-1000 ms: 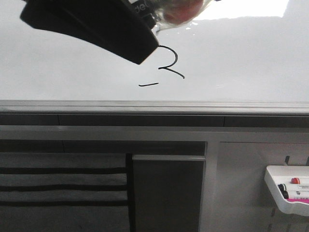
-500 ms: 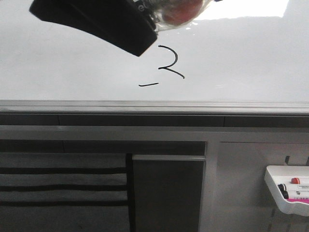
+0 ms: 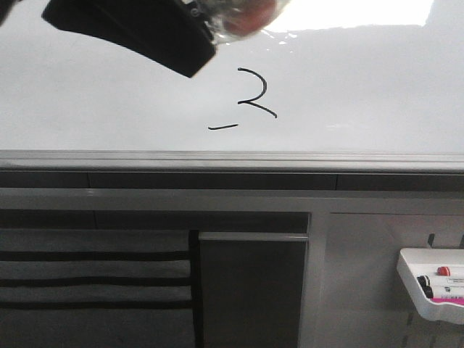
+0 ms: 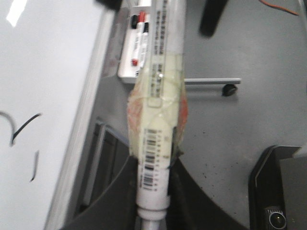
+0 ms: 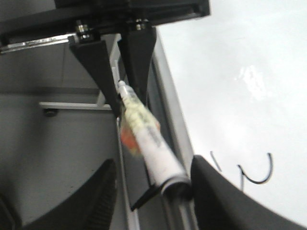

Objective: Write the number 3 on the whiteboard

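A thin black marker-drawn figure, the number 3 [image 3: 255, 93], is seen on the large glossy white whiteboard [image 3: 377, 87] with its grey metal edge rail, a little above that rail and left of the board's bright reflection; it is made of a curved hook with a slanting tail, and a separate short dash [image 3: 223, 127] lies just below and to the left. Over the last second the black left gripper [image 4: 153, 191] has been drawn up and to the left, away from the figure, the whole hook staying uncovered as it was before. The gripper is closed on a white cylindrical marker wrapped in yellowish tape [image 4: 156, 124], whose tip is judged to be off the board (contact cannot be confirmed from the blurred front view). In the right wrist view the same marker is seen clamped by the opposite arm's black fingers; whether the right gripper [image 5: 151, 189] itself holds anything cannot be told, though its fingers appear spread apart. The lift-off suggests the writing stroke is finished; the figure is only roughly 3-shaped, its lower curve being left as a detached dash. A small white plastic tray [image 3: 428, 279] of spare markers hangs low on the right.
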You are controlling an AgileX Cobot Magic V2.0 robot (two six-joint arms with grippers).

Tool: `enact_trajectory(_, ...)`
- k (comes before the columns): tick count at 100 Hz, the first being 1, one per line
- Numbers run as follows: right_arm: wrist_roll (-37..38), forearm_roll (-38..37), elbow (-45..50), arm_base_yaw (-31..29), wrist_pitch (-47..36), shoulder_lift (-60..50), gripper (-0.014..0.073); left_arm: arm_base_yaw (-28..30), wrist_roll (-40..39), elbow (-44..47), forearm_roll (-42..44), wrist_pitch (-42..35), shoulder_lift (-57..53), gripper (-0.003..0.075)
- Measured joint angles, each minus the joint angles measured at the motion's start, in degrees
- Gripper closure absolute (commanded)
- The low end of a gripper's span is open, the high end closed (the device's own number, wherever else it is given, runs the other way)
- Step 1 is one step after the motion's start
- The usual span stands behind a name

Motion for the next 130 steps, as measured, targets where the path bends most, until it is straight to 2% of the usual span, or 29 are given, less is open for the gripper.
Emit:
enact_trajectory(13,0.83,-0.25,0.00,0.00,-5.43,-1.46,0.0270,8.44,-5.68,0.86,-0.72,-6.31,0.86,0.0741)
enact_trajectory(29,0.81,-0.38,0.00,0.00,-6.85,-1.57,0.0270,18.07,-10.05,2.21,-6.61,-14.40,4.40,0.0741)
enact_trajectory(50,0.86,-0.38,0.00,0.00,-7.03,-1.57,0.0270,24.22,-10.64,2.32,-13.65,-19.03,9.69,0.0741)
enact_trajectory(114,0.95,-0.38,0.00,0.00,-7.11,-1.57,0.0270,25.57,-10.84,2.32,-15.84,-20.54,11.67,0.0734)
enact_trajectory(121,0.95,-0.38,0.00,0.00,-7.11,-1.57,0.0270,25.57,-10.87,2.32,-15.84,-19.82,11.67,0.0693)
enact_trajectory(130,0.95,-0.38,0.00,0.00,-7.11,-1.57,0.0270,25.57,-10.87,2.32,-15.84,-19.19,11.67,0.0596)
